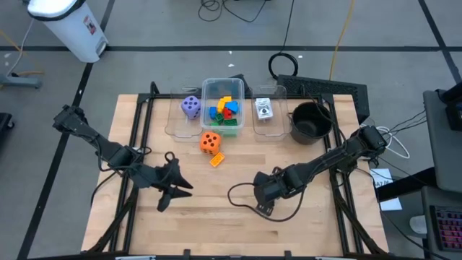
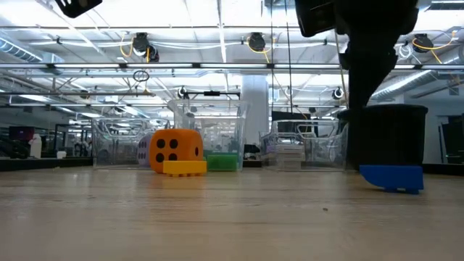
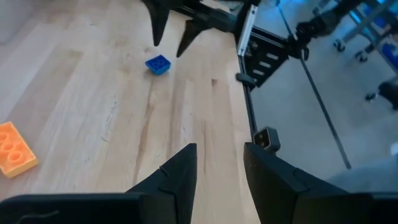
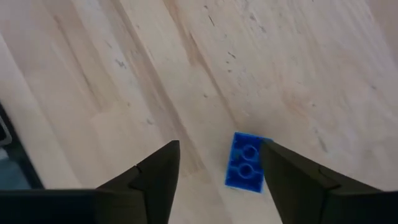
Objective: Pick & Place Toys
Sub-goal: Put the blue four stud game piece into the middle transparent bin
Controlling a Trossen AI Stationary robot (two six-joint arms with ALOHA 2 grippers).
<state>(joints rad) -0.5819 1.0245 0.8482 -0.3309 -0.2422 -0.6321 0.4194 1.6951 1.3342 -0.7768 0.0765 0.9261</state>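
Wooden bench [image 1: 303, 224] carries, beyond the right gripper [image 1: 261, 204], a clear tub [image 1: 223, 107] of mixed blocks [image 1: 224, 110] and a black pot [image 1: 310, 121]. Between that gripper's parted fingers lies a blue block [image 4: 247, 161], unheld. Left gripper [image 1: 167, 199] hovers narrowly open.

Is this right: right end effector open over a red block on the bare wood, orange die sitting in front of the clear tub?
Not quite: the block is blue, not red. The right wrist view shows the blue block lying on the wood between the open fingers of the right end effector. The rest holds: in the high view the orange die sits in front of the clear tub.
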